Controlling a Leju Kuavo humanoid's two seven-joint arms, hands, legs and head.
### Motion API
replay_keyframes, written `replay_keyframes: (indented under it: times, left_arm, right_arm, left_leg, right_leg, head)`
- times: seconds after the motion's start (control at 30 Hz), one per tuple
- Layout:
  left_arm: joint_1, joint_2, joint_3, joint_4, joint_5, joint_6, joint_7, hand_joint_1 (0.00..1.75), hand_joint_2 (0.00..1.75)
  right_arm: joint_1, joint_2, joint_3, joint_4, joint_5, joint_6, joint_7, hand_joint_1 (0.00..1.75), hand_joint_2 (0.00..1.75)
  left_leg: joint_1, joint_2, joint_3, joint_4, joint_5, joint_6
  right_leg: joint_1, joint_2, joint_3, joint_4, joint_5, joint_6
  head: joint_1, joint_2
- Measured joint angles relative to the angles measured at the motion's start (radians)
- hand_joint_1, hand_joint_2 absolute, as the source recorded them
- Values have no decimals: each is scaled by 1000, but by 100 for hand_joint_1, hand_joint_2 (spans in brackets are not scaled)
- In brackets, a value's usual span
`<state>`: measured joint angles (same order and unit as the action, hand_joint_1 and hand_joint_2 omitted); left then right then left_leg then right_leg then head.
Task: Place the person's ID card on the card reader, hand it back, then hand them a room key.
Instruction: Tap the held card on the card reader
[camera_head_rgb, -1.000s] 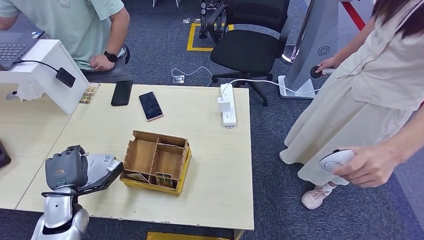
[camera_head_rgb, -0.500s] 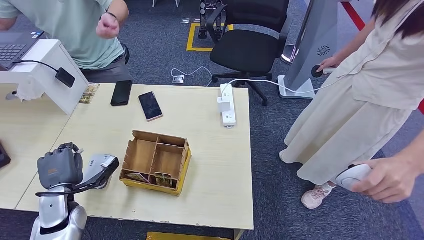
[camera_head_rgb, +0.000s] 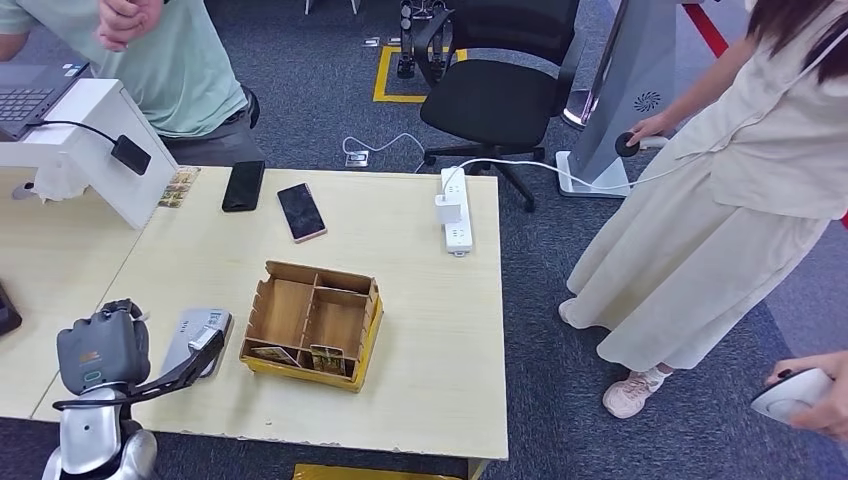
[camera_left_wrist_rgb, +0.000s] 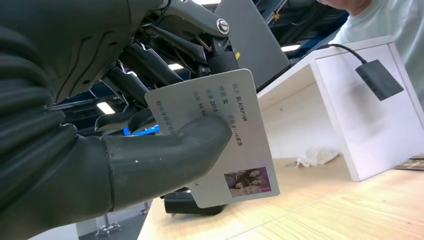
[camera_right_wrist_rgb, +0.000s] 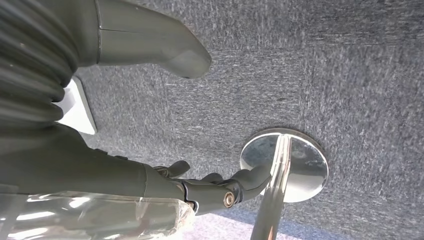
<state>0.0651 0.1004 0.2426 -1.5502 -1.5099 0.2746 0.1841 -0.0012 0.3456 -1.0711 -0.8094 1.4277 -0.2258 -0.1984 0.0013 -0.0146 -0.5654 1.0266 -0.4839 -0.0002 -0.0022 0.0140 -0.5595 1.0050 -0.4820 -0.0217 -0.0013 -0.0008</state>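
Note:
My left hand (camera_head_rgb: 100, 348) hovers over the table's near left corner and pinches the white ID card (camera_head_rgb: 196, 338) between thumb and fingers. In the left wrist view the thumb (camera_left_wrist_rgb: 165, 152) presses on the ID card (camera_left_wrist_rgb: 239, 150), whose printed text and small photo face the camera. Behind it a dark flat device (camera_left_wrist_rgb: 192, 204) lies on the table; the same dark device (camera_head_rgb: 4, 310) sits at the left edge in the head view. A wooden compartment box (camera_head_rgb: 312, 322) beside the hand holds key cards (camera_head_rgb: 325, 358). My right hand (camera_right_wrist_rgb: 125, 175) hangs over the carpet, fingers apart and holding nothing.
A seated person (camera_head_rgb: 170, 60) is behind the far left corner; another person (camera_head_rgb: 740, 180) stands on the right holding a white device (camera_head_rgb: 795, 395). Two phones (camera_head_rgb: 243, 185) (camera_head_rgb: 301, 211), a power strip (camera_head_rgb: 457, 210), a white stand (camera_head_rgb: 95, 140) and a laptop (camera_head_rgb: 30, 95) occupy the table's far side.
My left hand has drawn back toward the near left corner with the card. The seated person lifted a hand. The standing person's hand with the white device moved right and down.

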Motion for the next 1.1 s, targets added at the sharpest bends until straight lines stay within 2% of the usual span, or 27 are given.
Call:
replay_keyframes:
  times: [0.33,0.4,0.63,0.77,0.9,1.1]
  left_arm:
    - [58,-2,16,-32,0,2,-13,175,175]
    - [63,-8,20,-33,0,2,-36,175,175]
    - [58,-74,78,-40,0,-5,-161,175,175]
    - [38,-121,111,-42,10,-46,-249,175,175]
    - [3,-168,150,-45,69,-116,-294,175,175]
    - [-36,-208,184,-56,162,-176,-321,175,175]
  right_arm:
    - [1,0,0,-4,5,0,-1,0,175]
    - [1,0,0,-4,2,0,-2,0,175]
    - [2,0,-2,-6,7,2,-4,0,175]
    - [1,0,-7,-7,10,-2,3,0,175]
    - [0,1,1,-14,-20,-4,38,0,175]
    - [-2,1,29,-31,-44,0,60,0,175]
  left_leg:
    - [0,0,0,0,0,0]
    - [0,0,0,0,0,0]
    - [0,-1,0,0,1,1]
    - [0,-2,0,0,1,1]
    - [0,-1,0,0,1,1]
    - [0,-1,0,0,2,1]
  right_leg:
    - [0,0,0,0,0,0]
    - [0,-1,0,0,0,0]
    - [0,-2,0,0,0,0]
    - [0,-2,0,0,1,0]
    - [0,-2,0,0,1,0]
    - [0,-2,0,0,1,0]
  head:
    - [0,0]
    - [0,0]
    - [0,0]
    - [0,0]
    - [0,0]
    - [0,0]
